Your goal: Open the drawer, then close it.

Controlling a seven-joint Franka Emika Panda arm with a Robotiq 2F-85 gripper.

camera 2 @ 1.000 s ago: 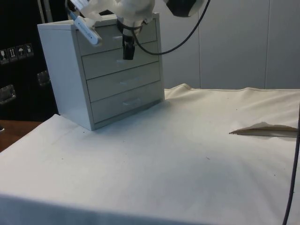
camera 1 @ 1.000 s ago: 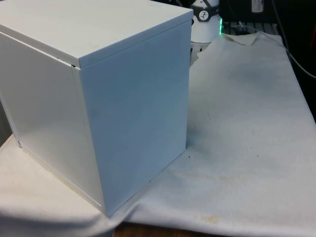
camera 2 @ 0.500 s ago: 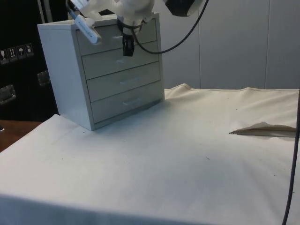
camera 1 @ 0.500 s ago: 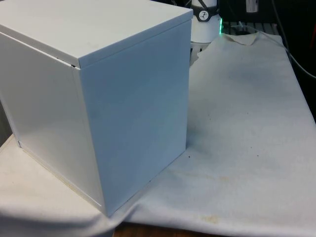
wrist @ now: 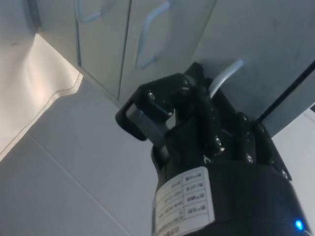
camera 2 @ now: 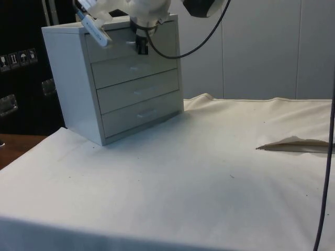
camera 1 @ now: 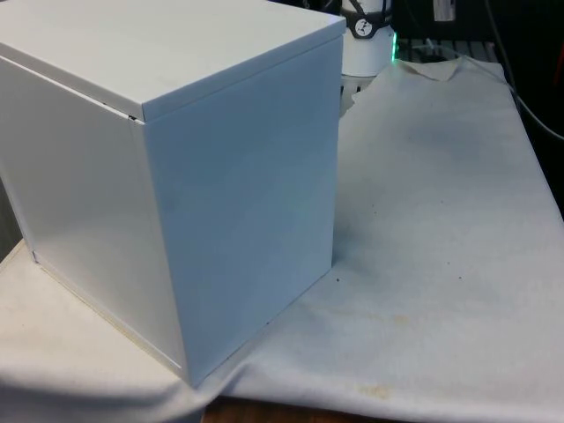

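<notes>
— Where was the chest of drawers (camera 2: 118,78)?
— On the bench (camera 2: 209,172). All its drawers looked shut.
— And the pincer (camera 2: 141,46)?
— Right at the top drawer (camera 2: 133,37), by its handle (wrist: 224,78). I couldn't tell if it was pinching.

White arm (camera 2: 144,8), black cable (camera 2: 193,47), black end effector (camera 2: 141,46)

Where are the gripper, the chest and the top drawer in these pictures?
gripper (camera 2: 141,47): side view, between its black fingertips, before the drawer fronts.
chest (camera 1: 238,220): front view, on its plain side panel.
top drawer (camera 2: 118,37): side view, on its front, left of the gripper.
</notes>
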